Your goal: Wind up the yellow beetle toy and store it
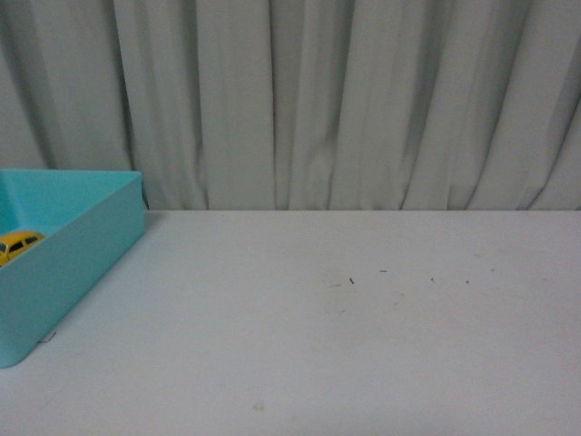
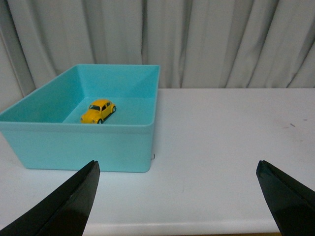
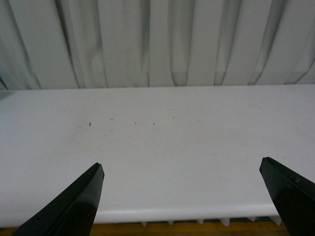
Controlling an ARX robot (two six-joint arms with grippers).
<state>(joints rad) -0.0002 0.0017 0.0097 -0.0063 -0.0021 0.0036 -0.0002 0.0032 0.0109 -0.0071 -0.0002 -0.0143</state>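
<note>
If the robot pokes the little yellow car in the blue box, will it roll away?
Probably yes. The yellow beetle toy sits on its wheels on the flat floor of the teal box, so a nudge would likely roll it, though the walls should stop it. Its glossy, rounded shell may slip between fingers. It looks small and probably light.

A teal box [image 2: 123, 142] sits on a white table [image 1: 363, 345] before pale pleated curtains [image 1: 345, 100]

Both grippers [image 2: 179, 196] [image 3: 182, 196] wide apart, empty.
</note>
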